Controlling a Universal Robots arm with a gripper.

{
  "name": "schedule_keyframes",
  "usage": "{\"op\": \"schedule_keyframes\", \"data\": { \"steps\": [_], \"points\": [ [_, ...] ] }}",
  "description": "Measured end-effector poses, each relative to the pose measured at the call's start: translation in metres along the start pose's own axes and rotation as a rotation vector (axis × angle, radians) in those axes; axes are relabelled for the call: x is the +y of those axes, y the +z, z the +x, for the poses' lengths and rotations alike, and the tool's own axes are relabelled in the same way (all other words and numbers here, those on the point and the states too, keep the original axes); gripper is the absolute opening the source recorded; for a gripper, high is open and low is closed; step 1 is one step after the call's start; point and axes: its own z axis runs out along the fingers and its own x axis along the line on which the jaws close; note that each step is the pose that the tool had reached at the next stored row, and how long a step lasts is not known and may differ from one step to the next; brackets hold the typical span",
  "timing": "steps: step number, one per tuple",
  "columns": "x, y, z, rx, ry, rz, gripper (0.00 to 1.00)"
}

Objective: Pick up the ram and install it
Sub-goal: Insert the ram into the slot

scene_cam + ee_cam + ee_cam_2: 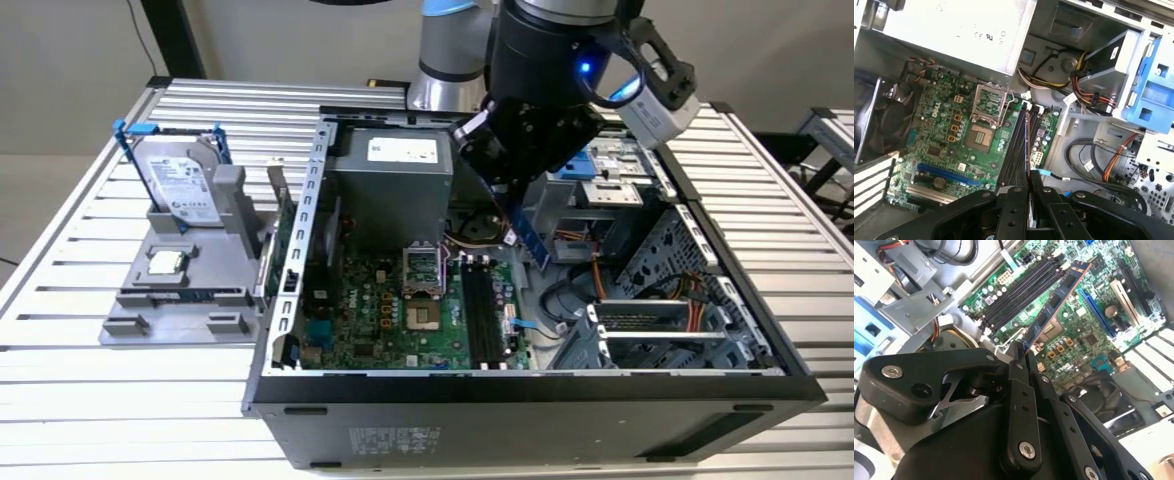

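Observation:
The ram (529,238) is a narrow dark-blue stick. It hangs tilted inside the open computer case, above the motherboard (380,315). My gripper (502,190) is shut on its upper end. In the second wrist view the ram (1054,302) reaches out from the fingertips (1018,356) and slants over the black memory slots (1021,290). The first wrist view shows the ram (1027,145) edge-on as a thin line, running along the slots (1018,150) from the gripper (1027,189). The stick is above the slots (483,312) and not seated in them.
The grey power supply (387,175) stands behind the board, and blue drive bays (607,160) with loose cables (587,300) are on the exterior view's right. The open CPU socket (423,318) is beside the slots. A hard drive (180,185) and CPU chip (166,263) sit on a grey fixture outside the case.

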Motion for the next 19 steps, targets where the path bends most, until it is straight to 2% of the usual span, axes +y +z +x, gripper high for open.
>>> {"op": "schedule_keyframes", "data": {
  "steps": [5,14,19],
  "points": [
    [0.0,0.0027,0.0001,-0.0011,0.073,0.0021,0.0],
    [-0.0001,0.0091,0.0003,-0.0037,0.234,0.0066,0.0],
    [-0.0002,0.0129,0.0002,-0.0047,0.306,0.0088,0.0]
  ]
}}
